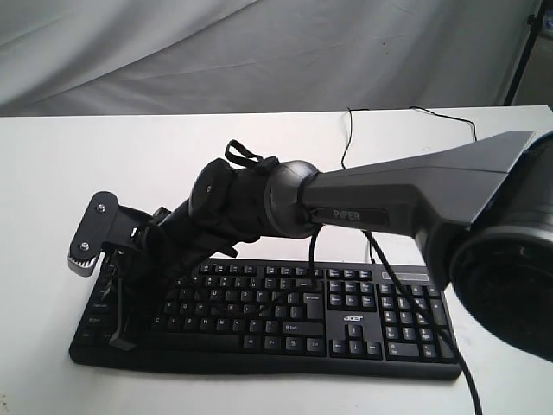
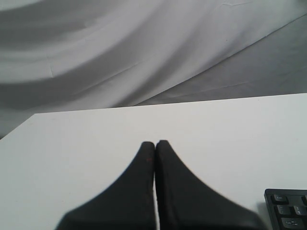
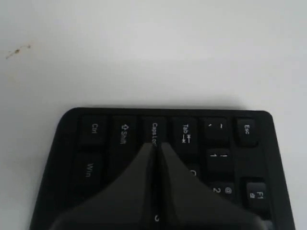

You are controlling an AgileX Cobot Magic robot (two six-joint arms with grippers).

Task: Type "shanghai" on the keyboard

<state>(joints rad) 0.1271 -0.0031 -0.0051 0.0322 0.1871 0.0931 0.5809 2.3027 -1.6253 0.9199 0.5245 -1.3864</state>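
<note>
- Black acer keyboard (image 1: 346, 322) flat on the white table (image 1: 86, 164), close to the front edge.
- Right gripper (image 3: 156, 144) reaching across to the keyboard's left end, jaws pressed together, tip at the Caps Lock key (image 3: 154, 128); contact impossible to tell.
- Left gripper (image 2: 154, 143) over bare table, jaws pressed together, 1 keyboard corner near.
- Thin black cable (image 1: 349, 130) behind the keyboard, toward the grey backdrop cloth (image 1: 259, 52).
</note>
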